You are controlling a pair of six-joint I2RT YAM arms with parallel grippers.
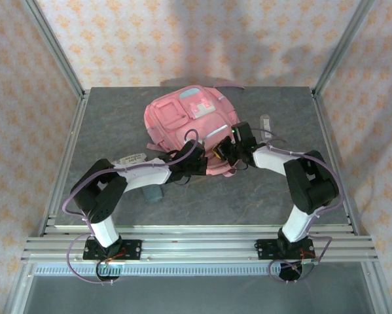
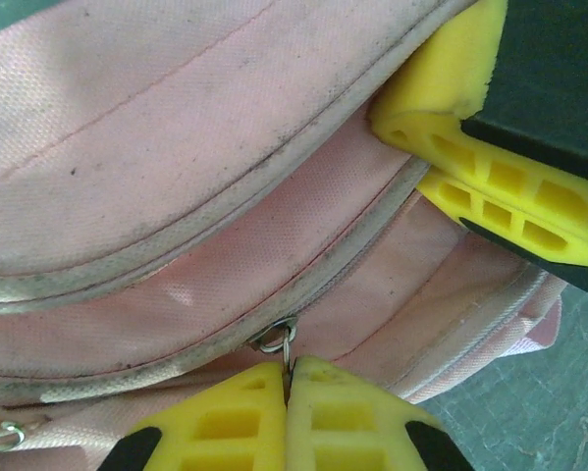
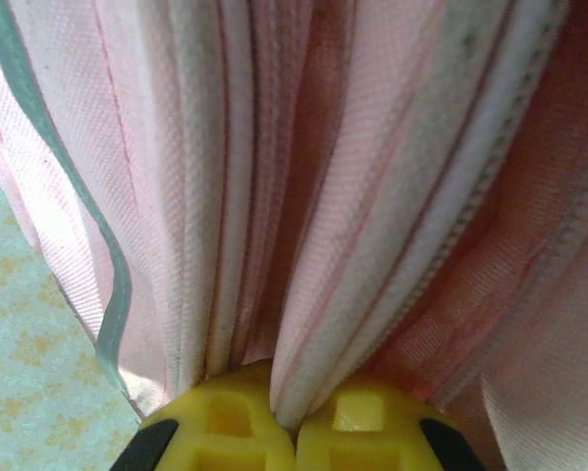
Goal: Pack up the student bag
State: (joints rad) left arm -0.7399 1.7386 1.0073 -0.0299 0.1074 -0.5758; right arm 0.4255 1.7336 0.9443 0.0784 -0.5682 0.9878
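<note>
The pink student bag [image 1: 186,118] lies flat at the back middle of the grey table, its front pockets facing up. My left gripper [image 1: 199,161] is at the bag's near edge. In the left wrist view it [image 2: 290,378] is shut on the thin metal zipper pull [image 2: 288,345] of a closed zip on the bag [image 2: 176,128]. My right gripper [image 1: 226,150] is at the bag's near right edge. In the right wrist view it [image 3: 295,424] is shut on a bunched fold of the bag's pink fabric and piping [image 3: 372,196]. The right gripper's yellow fingers [image 2: 490,182] also appear in the left wrist view.
A grey-blue object [image 1: 154,193] lies on the table [image 1: 110,131] under my left forearm, and a white labelled item [image 1: 130,159] sits beside that arm. A slim pale stick-like thing [image 1: 266,124] lies right of the bag. Metal frame posts stand at the table's corners.
</note>
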